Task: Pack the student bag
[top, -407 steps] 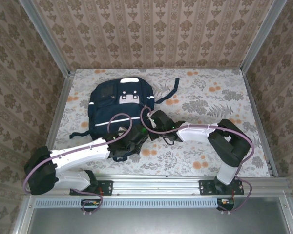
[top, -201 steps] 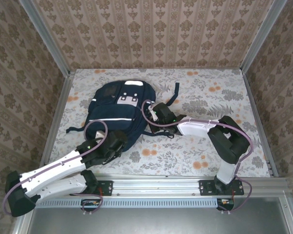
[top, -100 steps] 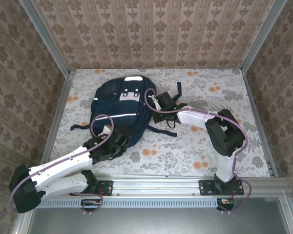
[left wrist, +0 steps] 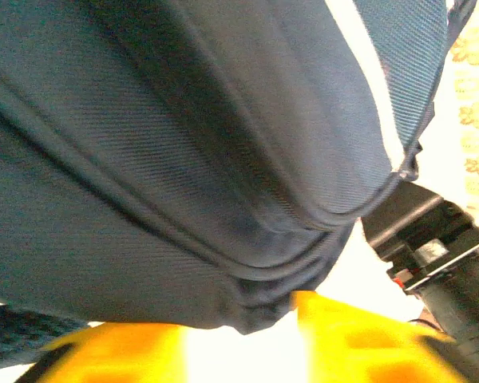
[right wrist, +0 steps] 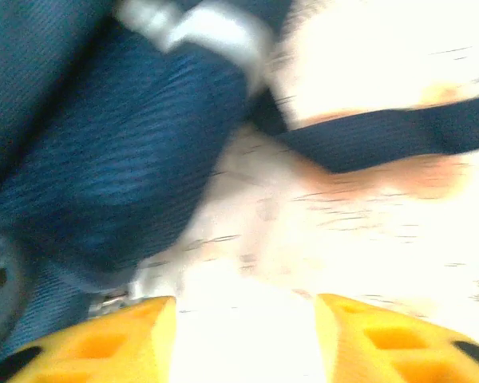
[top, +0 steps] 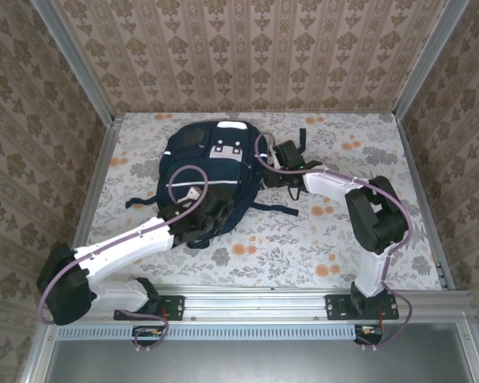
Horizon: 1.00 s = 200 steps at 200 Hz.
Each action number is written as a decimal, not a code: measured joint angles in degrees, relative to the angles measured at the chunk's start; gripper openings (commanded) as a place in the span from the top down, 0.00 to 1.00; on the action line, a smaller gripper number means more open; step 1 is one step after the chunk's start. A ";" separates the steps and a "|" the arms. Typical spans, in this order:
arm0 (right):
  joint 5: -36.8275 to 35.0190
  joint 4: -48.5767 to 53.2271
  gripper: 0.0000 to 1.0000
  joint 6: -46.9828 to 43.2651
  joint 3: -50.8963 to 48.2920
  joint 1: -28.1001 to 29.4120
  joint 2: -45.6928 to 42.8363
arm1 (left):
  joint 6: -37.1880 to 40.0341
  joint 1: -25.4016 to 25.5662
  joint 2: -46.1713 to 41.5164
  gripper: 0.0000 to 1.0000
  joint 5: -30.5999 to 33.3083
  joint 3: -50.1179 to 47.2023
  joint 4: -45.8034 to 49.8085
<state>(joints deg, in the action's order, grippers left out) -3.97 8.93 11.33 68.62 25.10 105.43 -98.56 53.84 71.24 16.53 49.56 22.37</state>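
The student bag [top: 211,171] is lying flat on the floral tabletop [top: 343,239], left of centre, its front patches facing up. The left arm is reaching out low from its base, stretching diagonally toward the bag's near edge, with its tool [top: 214,217] sitting at that edge. In the left wrist view the tool [left wrist: 239,335] is standing released, yellow fingers [left wrist: 120,351] apart, with navy fabric [left wrist: 184,144] hanging right at their mouth. The right arm is folding at a raised elbow and reaching back left, bringing its tool [top: 278,163] beside the bag's right flank. That tool [right wrist: 243,319] is also gaping, with bare tabletop between its fingers [right wrist: 375,335] and a dark strap [right wrist: 383,136] lying ahead.
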 measured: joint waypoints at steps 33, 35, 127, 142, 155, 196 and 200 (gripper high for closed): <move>-2.34 0.28 0.37 1.33 -4.59 -1.55 -11.21 | 6.56 -0.96 3.69 0.08 -2.25 6.40 3.15; -2.36 0.28 0.37 1.31 -4.79 -1.51 -11.78 | 6.51 -1.03 3.78 0.08 -2.36 6.67 3.34; -13.81 -2.75 0.00 0.15 -24.33 -5.66 -45.68 | 48.43 -24.28 -2.97 0.00 3.34 19.82 17.27; -16.63 -6.01 0.00 -1.70 -28.48 -6.69 -46.45 | 54.73 -33.16 -6.23 0.00 2.16 15.89 15.06; -18.80 -9.16 0.00 -3.89 -31.93 -7.41 -45.72 | 59.21 -41.83 -6.56 0.00 1.55 12.57 13.07; -23.71 -19.23 0.00 -7.76 -37.48 -11.78 -37.73 | 74.51 -49.88 3.61 0.00 4.13 0.52 -0.66; -23.96 -20.57 0.00 -7.98 -37.86 -12.37 -36.79 | 75.82 -49.88 5.38 0.00 4.37 -0.17 -2.01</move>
<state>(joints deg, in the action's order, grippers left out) -27.92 -11.64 3.36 30.76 12.73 68.64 -22.74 3.97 76.62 20.91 49.39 20.36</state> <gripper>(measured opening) 0.995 0.999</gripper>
